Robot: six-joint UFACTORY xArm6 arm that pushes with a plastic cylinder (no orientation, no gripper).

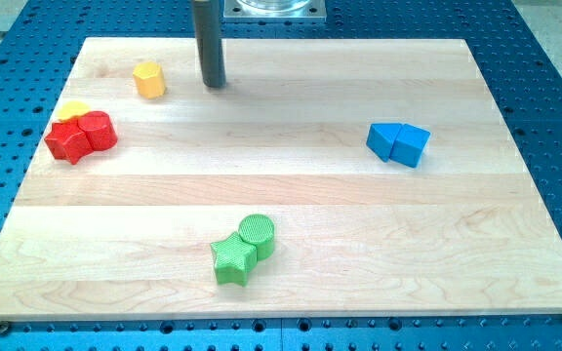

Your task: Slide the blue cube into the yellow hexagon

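Our tip (214,84) sits near the view's top, left of centre, planted on the tabletop (291,195) just to the right of the yellow hexagon (149,80), close but apart from it. We carry no gripper, only the bare rod, so nothing opens or closes here.

The blue cube (386,140) lies well away at the view's right, about mid-height, touching a blue wedge (413,145) on its left side. Nothing lies between those blues and the hexagon but open wood.

Over at the left edge, a red star (67,140) and a red cylinder (99,130) press together, and a second yellow block (74,109) peeks out just behind them; its shape we cannot make out. Down near the bottom, centre, a green star (233,258) leans against a green cylinder (257,234).
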